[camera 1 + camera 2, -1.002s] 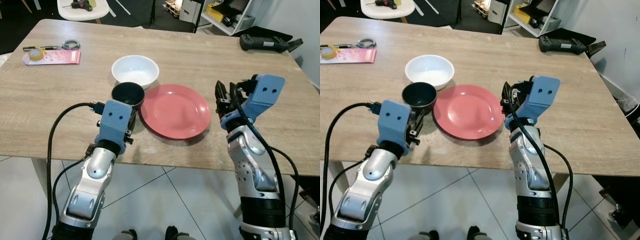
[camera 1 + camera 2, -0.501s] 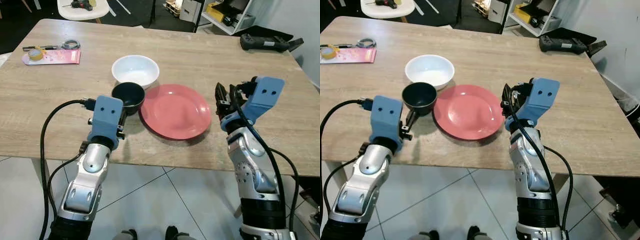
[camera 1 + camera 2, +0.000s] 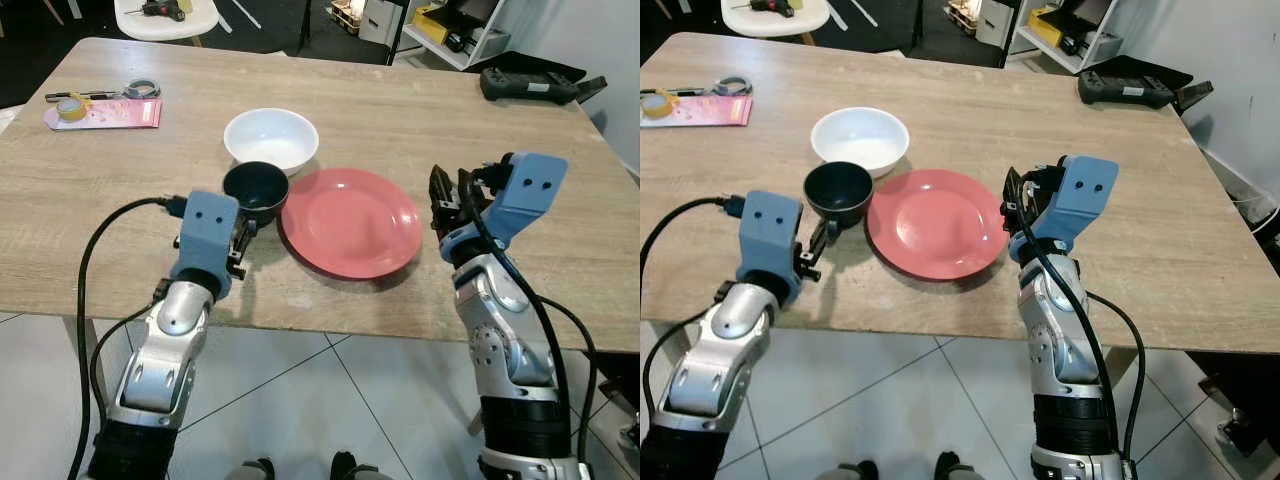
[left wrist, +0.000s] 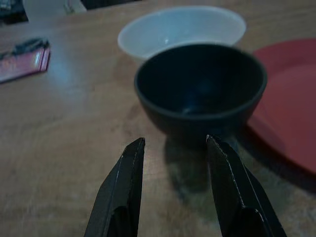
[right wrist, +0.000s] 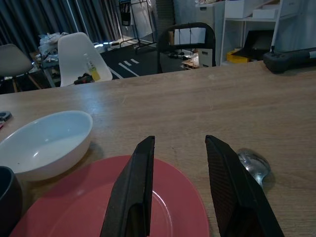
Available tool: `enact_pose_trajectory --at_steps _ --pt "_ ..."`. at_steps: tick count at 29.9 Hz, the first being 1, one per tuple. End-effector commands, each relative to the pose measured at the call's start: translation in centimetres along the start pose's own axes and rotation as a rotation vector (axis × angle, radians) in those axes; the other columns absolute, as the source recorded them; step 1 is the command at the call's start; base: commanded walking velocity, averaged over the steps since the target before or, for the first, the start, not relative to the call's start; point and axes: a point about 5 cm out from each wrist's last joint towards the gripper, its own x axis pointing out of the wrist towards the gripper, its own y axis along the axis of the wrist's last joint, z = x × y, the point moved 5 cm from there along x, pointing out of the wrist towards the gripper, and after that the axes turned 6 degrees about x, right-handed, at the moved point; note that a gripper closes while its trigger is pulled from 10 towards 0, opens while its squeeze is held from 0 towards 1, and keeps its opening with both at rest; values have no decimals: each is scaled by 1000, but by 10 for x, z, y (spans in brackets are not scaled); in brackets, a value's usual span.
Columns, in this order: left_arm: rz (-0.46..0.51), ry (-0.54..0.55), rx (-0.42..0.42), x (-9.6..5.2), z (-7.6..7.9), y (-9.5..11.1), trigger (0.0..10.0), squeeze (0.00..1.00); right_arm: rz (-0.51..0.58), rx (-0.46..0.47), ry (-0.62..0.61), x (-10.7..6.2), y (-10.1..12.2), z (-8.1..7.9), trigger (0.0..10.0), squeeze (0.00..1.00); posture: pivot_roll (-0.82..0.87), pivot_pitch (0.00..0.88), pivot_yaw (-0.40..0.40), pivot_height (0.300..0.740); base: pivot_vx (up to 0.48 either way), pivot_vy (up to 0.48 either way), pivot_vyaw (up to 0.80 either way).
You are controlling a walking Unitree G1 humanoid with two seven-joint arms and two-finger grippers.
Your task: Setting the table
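Observation:
A red plate (image 3: 350,222) lies near the front of the wooden table (image 3: 420,120). Beside its left rim stands a small dark bowl (image 3: 256,189), with a white bowl (image 3: 271,140) just behind it. My left gripper (image 3: 243,236) is open and low over the table, its fingertips (image 4: 137,148) a short way in front of the dark bowl (image 4: 200,89) and apart from it. My right gripper (image 3: 441,203) is open and raised at the plate's right rim, holding nothing. A metal spoon (image 5: 254,165) lies on the table beyond the right fingers, beside the plate (image 5: 98,207).
A pink booklet (image 3: 103,113) with a tape roll (image 3: 71,106) and scissors lies at the far left. A black controller (image 3: 530,85) sits at the far right corner. A white chair (image 3: 165,18) stands behind the table. The table's front edge (image 3: 330,325) runs under my forearms.
My left arm has shifted slightly to the left, still just in front of the dark bowl. The bowl stays in place. The right arm has not moved.

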Motion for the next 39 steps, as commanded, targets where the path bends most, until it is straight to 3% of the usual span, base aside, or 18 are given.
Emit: enact_pose_trajectory --at_steps 1,9,14,20,28,31,39 --pt "10 -19 32 -1 4 0 10000 0 0 -1 -16 -3 -1 3 10000 0 83 173 4 740 0 0 0" --pt "60 -68 37 -1 15 13 10000 0 -2 -1 -22 -4 -1 5 10000 0 87 173 4 740 0 0 0" --pt "28 -87 -9 8 23 1 10000 0 -3 4 -11 -2 -2 1 10000 0 83 178 -1 740 0 0 0" --pt "16 -64 -5 18 19 -4 10000 0 -2 4 -7 -2 -1 -1 10000 0 72 179 7 740 0 0 0" --pt "2 -67 -21 16 23 -8 10000 0 -4 0 -18 -4 -2 3 10000 0 71 178 10 740 0 0 0" --pt "5 -81 -18 10 32 -10 10000 0 -4 0 -19 -4 -2 3 10000 0 72 177 11 740 0 0 0" --pt "128 -61 94 6 33 14 10000 0 -9 4 -8 -4 -3 0 10000 0 78 175 4 740 0 0 0"
